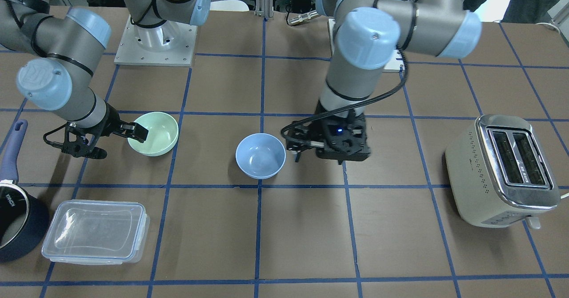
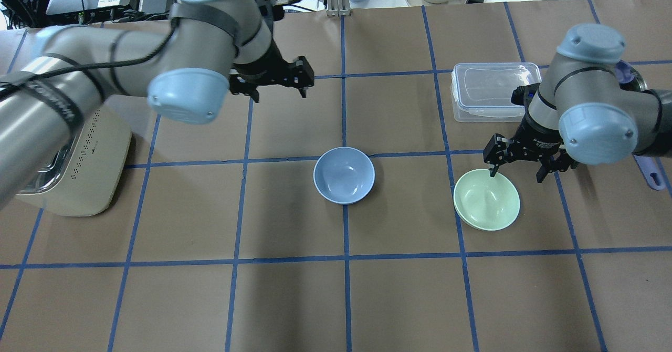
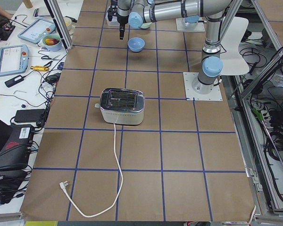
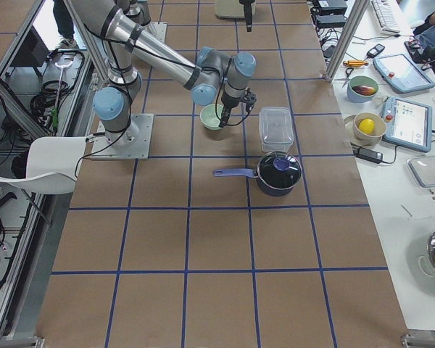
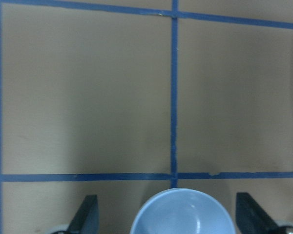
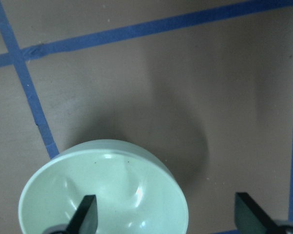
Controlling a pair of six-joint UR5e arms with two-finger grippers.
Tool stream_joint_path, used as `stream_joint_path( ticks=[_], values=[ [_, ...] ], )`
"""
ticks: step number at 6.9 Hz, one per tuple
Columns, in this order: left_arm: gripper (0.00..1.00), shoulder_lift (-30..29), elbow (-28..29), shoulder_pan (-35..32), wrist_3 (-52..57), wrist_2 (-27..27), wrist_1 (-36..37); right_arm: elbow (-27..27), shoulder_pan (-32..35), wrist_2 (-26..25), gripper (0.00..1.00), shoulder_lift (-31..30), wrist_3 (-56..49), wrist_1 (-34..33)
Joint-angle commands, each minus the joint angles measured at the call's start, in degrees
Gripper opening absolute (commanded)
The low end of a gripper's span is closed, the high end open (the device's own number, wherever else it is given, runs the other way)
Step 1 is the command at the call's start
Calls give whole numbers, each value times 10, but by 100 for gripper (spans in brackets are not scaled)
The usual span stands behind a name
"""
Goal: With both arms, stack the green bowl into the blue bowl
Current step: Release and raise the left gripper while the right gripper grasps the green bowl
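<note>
**Right fingers straddle the green bowl's rim; grasp not yet made**

I take directions from the overhead view, with 12 o'clock pointing away from the robot.

At far left the toaster [image 2: 89, 168] sits under the left arm. The left gripper [image 2: 281, 93] hovers at the blue bowl's [image 2: 344, 175] 11 o'clock, with its fingers spread and nothing in them. Its wrist camera shows that bowl's rim low between them. The blue bowl stands upright on the surface [image 2: 294, 299] at mid-table.

The green bowl [image 2: 486, 199] rests apart from it at about 3 o'clock. The right gripper [image 2: 517, 176] is over its 1 o'clock rim with its fingers released. One finger hangs over the inside and the other outside the wall.

As I judge it, the step in hand is the pinch on that rim. I would sink until the wall sits well up between the fingers and then clench squarely. The glaze looks slick and the rim thin, so a shallow bite could let the bowl swing or slip. After that I would lift straight up before travelling toward 9 o'clock.

The stretch between the bowls carries only tape lines, so that path is the roomy one. The box [image 2: 488, 92] lies close at the green bowl's 12 o'clock. The pan [image 1: 22, 227] lies beyond the right arm, so I would keep the elbow from swinging outward. The left fingers could steady the blue bowl from its far rim.
</note>
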Motion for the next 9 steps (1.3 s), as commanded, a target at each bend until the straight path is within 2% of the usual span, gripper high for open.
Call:
stream_joint_path(
  ticks=[1, 2, 4, 5, 6, 8, 9],
  values=[
    [100, 100, 24, 83, 103, 2, -188, 74, -3, -2, 43, 1, -50, -93],
    [100, 124, 46, 79, 98, 5, -219, 74, -9, -2, 0, 1, -55, -94],
    [100, 104, 55, 79, 94, 38, -232, 67, -14, -1, 0, -7, -66, -93],
    [100, 104, 68, 81, 91, 26, -232, 48, -15, 4, 0, -8, -65, -85],
    [100, 107, 75, 84, 90, 38, -239, 26, -14, 6, 0, -13, -62, -73],
    [100, 110, 75, 82, 90, 50, -246, -69, -2, 110, 0, -16, -35, 29],
    [100, 115, 73, 83, 90, 49, -242, -129, 30, 115, 0, -10, -9, 71]
  ],
)
